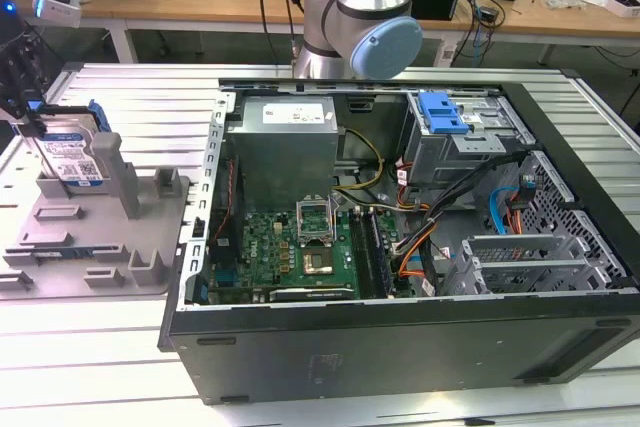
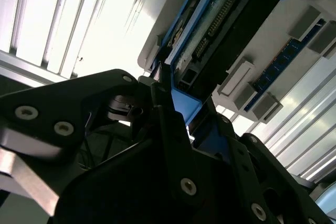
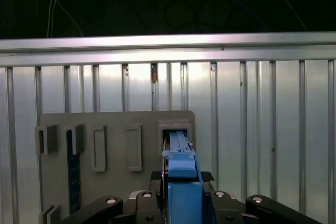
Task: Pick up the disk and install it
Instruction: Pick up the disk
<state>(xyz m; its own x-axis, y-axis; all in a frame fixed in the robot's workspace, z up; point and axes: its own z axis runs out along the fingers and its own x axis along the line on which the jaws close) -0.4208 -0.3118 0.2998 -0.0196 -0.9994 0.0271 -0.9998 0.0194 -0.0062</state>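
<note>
The disk point(image 1: 72, 155) is held by its blue carrier edge point(image 3: 181, 179). The gripper point(image 2: 185, 107) has its jaws closed down to that edge's thickness, with a finger point(image 2: 160, 98) flat against each side, as far as both wrist views tell. The disk stands upright with its lower end seated in a slot of the grey fixture point(image 1: 100, 247), on the fixture's side away from the computer case point(image 1: 400, 347). To lift it cleanly, I judge the pull should run straight along the slot with no tilt, so the carrier cannot bind against the fixture's slot walls.
</note>
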